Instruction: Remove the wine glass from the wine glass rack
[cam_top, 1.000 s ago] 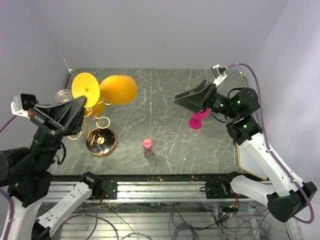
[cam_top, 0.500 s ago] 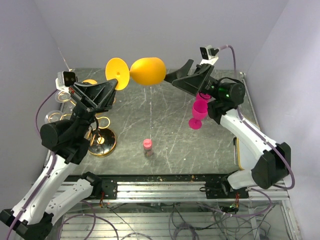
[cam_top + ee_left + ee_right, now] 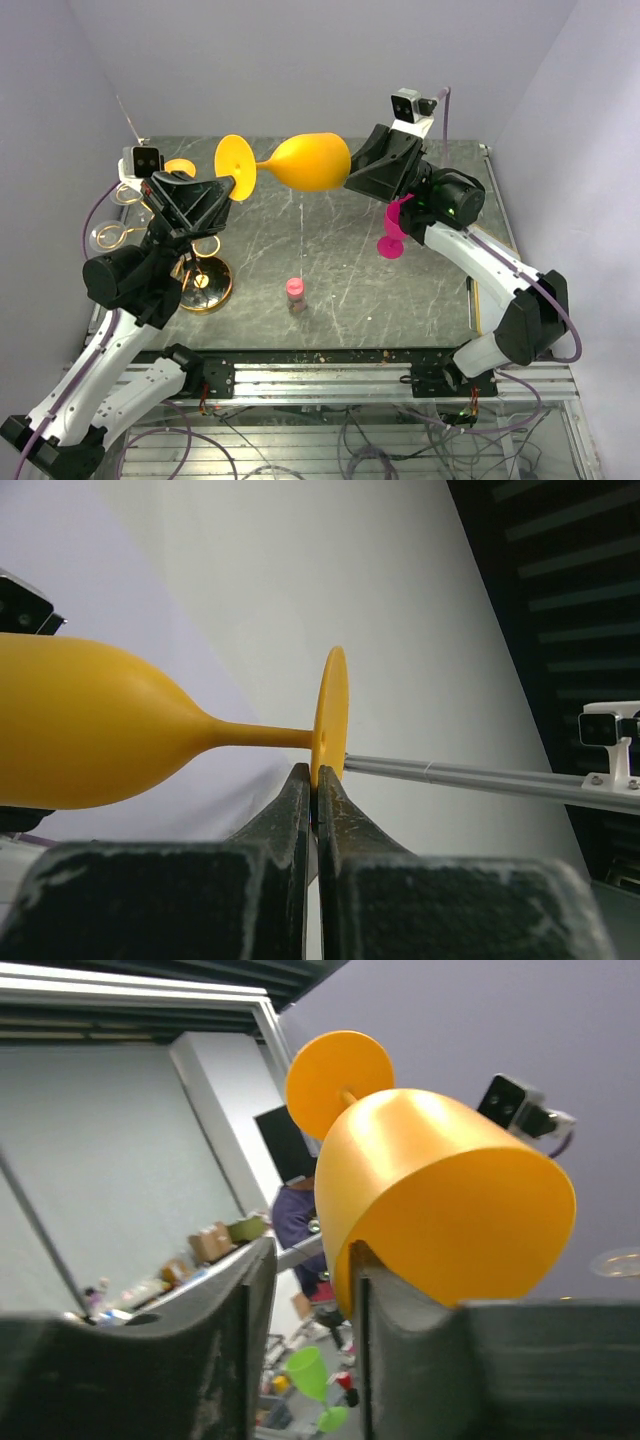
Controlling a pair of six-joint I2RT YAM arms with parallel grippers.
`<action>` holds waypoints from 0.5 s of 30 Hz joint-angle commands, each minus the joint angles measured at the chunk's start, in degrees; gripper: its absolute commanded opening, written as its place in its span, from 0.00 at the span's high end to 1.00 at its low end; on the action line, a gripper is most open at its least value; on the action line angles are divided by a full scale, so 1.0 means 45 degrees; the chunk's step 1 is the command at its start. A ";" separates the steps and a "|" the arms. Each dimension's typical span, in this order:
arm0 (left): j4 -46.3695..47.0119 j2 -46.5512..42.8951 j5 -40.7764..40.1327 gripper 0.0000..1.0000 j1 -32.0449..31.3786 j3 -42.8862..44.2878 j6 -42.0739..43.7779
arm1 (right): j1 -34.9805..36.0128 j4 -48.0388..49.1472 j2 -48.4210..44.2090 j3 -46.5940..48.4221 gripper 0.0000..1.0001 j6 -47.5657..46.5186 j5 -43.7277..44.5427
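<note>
A yellow wine glass (image 3: 310, 162) hangs sideways in the air above the table, bowl to the right. My left gripper (image 3: 232, 188) is shut on the edge of its round foot (image 3: 330, 715), fingers pinching the disc from below (image 3: 318, 775). My right gripper (image 3: 350, 185) is at the bowl's mouth. In the right wrist view the bowl's rim (image 3: 340, 1250) sits between its fingers (image 3: 315, 1260). One finger (image 3: 395, 1295) lies against the bowl, and a gap shows on the other side. The gold wine glass rack (image 3: 215, 290) stands below the left arm.
A pink wine glass (image 3: 395, 225) stands upright on the table under the right arm. A small pink-capped bottle (image 3: 295, 293) stands near the front middle. A patch of yellow (image 3: 180, 166) shows by the rack's curled arms (image 3: 110, 237). A pale board (image 3: 482, 325) lies at the right edge.
The left arm has carried the yellow glass to the right, away from the rack. The right gripper has swung up to the bowl and its jaws have narrowed around the rim.
</note>
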 commanded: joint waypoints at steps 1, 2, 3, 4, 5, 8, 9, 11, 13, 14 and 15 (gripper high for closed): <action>0.0027 0.0268 0.0749 0.92 0.0045 -0.0160 0.0438 | 0.0130 0.1165 -0.0118 0.0318 0.76 0.0534 0.0346; -0.0268 0.0273 0.0845 0.91 0.0050 -0.0066 0.0636 | 0.0127 0.1092 -0.0227 0.0186 0.81 0.0500 0.0483; -0.0581 0.0276 0.0945 0.90 0.0056 0.0038 0.0940 | 0.0105 0.1024 -0.0333 0.0031 0.84 0.0452 0.0658; -0.0937 0.0247 0.0997 0.89 0.0047 0.0090 0.1162 | 0.0099 0.0913 -0.0510 -0.0130 0.86 0.0354 0.0832; -0.1369 0.0224 0.0996 0.88 0.0051 0.0119 0.1359 | 0.0099 0.0780 -0.0669 -0.0265 0.89 0.0175 0.1007; -0.1926 0.0185 0.0965 0.82 0.0047 0.0100 0.1808 | 0.0106 -0.0631 -0.1344 -0.0484 1.00 -0.1032 0.1166; -0.2143 0.0150 0.0927 0.75 0.0046 0.0071 0.1974 | 0.0087 -0.1381 -0.1652 -0.0585 1.00 -0.1514 0.1249; -0.2795 -0.0032 0.0854 0.56 0.0045 0.0021 0.2419 | 0.0077 -0.3686 -0.2436 -0.0895 1.00 -0.2774 0.1698; -0.3986 -0.0387 0.0641 0.40 0.0045 0.0139 0.3234 | 0.0039 -0.6828 -0.3478 -0.1227 1.00 -0.4354 0.2779; -0.4849 -0.0607 0.0507 0.32 0.0048 0.0249 0.3761 | 0.0037 -0.8584 -0.4311 -0.1293 1.00 -0.5355 0.3546; -0.5775 -0.0847 0.0342 0.25 0.0046 0.0415 0.4281 | 0.0047 -1.0532 -0.4879 -0.1333 1.00 -0.6254 0.4420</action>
